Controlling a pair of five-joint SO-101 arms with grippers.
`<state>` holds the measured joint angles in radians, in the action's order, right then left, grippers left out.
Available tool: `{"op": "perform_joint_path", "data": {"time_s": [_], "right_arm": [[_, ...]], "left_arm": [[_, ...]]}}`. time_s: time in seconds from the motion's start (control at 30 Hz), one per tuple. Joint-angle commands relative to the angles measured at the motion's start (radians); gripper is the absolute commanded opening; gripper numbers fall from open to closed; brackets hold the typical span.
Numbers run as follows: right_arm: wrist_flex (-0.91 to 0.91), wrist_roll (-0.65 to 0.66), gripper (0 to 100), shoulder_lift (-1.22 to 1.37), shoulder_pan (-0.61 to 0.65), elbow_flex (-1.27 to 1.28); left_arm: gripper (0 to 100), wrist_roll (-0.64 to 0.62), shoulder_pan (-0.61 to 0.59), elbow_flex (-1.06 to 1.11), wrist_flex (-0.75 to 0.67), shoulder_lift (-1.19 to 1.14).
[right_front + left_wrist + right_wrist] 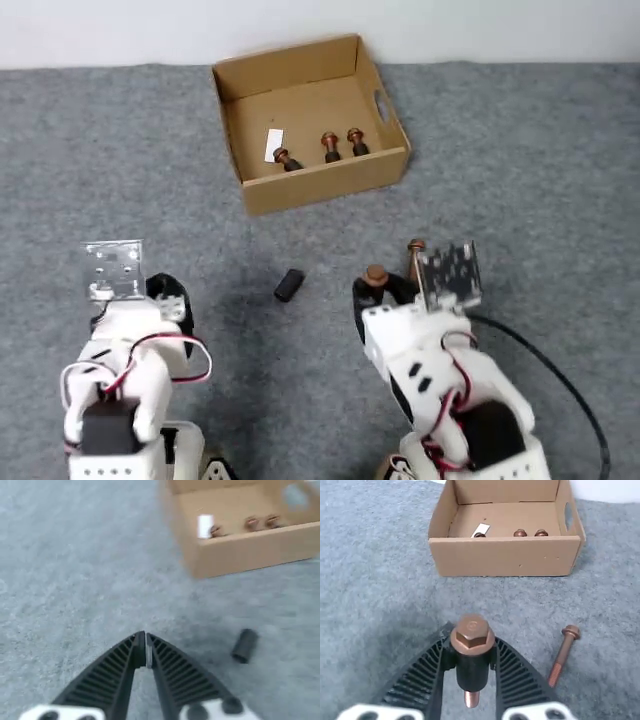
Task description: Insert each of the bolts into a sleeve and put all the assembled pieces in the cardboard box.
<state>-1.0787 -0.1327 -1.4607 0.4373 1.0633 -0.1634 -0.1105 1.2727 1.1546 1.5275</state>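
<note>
My right gripper (pixel 470 652) is shut on an assembled piece (pixel 471 652): a copper bolt through a black sleeve, head up; from above it shows as a copper head (pixel 375 274). A loose copper bolt (pixel 562 652) lies on the carpet beside it, also seen at the bolt (pixel 414 256) in the high view. A loose black sleeve (pixel 289 285) lies between the two arms, and the same sleeve (pixel 245 645) lies ahead of my left gripper (pixel 145 650), which is shut on nothing. The cardboard box (pixel 385 165) at the back holds three assembled pieces (pixel 331 147).
Grey carpet covers the table. A white label (pixel 274 146) lies on the box floor. A black cable (pixel 560 380) trails from the right arm toward the front right. The box's front wall (pixel 505 557) stands ahead of the right gripper.
</note>
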Motion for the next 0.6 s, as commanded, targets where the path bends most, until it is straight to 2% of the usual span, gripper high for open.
{"op": "perform_joint_path", "data": {"time_s": [0.0,0.1,0.2,0.43,0.57], "right_arm": [[0.094,-0.025,0.8,0.228,-0.012,-0.193],[0.186,-0.026,0.8,0.412,-0.012,-0.331],[0.292,-0.018,0.8,0.590,-0.013,-0.465],[0.518,-0.018,0.8,1.012,-0.097,-0.760],[0.602,-0.018,0.8,1.244,-0.125,-0.916]], "left_arm": [[0,0.037,-0.020,0.147,-0.181,-0.011],[0,0.038,-0.026,0.271,-0.350,-0.011],[0,0.038,-0.020,0.360,-0.440,-0.011],[1,0.028,-0.014,0.418,-0.480,-0.012],[1,-0.091,0.020,0.418,-0.453,-0.014]]}}
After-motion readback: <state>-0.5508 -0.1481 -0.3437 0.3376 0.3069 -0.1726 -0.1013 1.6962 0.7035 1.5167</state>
